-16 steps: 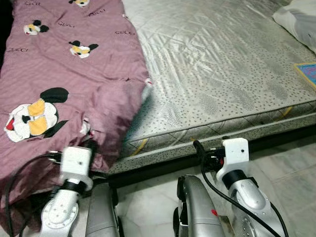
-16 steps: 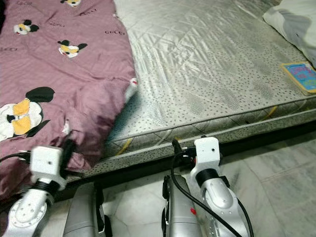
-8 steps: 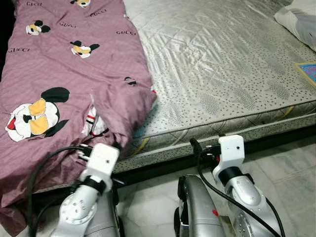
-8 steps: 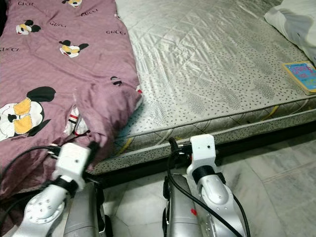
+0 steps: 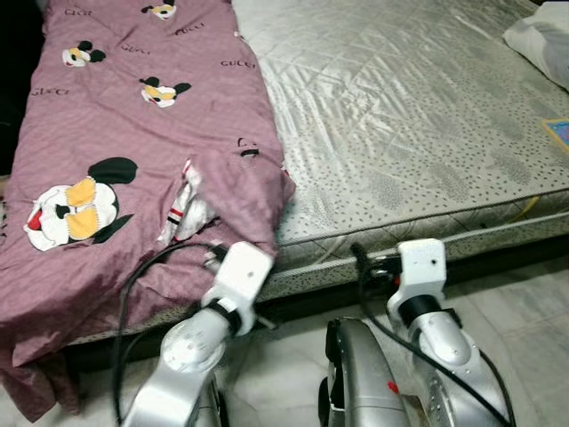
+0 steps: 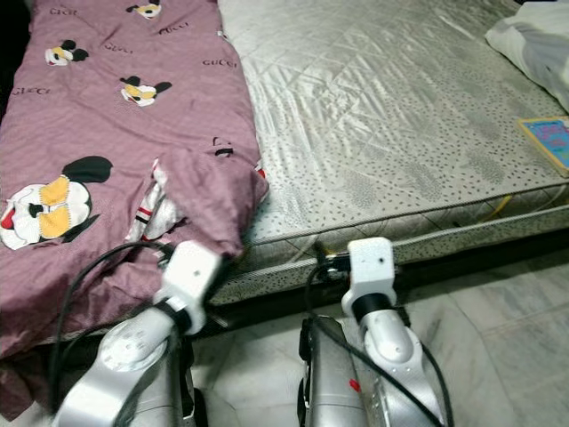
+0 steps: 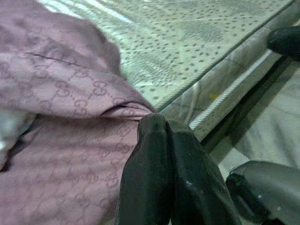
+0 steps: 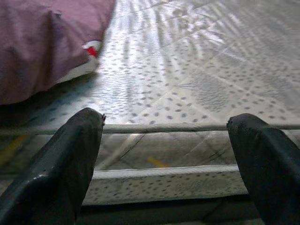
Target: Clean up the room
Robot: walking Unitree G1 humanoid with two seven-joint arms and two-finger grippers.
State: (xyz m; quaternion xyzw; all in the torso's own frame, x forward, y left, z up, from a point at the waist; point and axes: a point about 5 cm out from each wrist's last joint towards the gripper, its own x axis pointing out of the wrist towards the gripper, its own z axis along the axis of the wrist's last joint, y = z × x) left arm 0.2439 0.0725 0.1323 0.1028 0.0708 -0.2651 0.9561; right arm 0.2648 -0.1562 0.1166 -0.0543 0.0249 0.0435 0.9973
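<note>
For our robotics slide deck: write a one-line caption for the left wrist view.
Left gripper, fingers pressed together, at the folded corner of the purple quilt near the mattress edge.

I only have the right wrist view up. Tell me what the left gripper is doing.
Observer: The left gripper has its fingers pressed together on a fold of the purple duvet cover, at the cover's corner by the mattress edge.
Operator: Report what else lies on the bed.
Observer: A colourful book lies near the right-hand edge of the mattress, with a white pillow beyond it.
Operator: Say how the cover lies.
Observer: It covers the robot's left part of the bed and hangs over the front edge; the gripped corner is folded back, showing a white lining with red and dark stripes.
</note>
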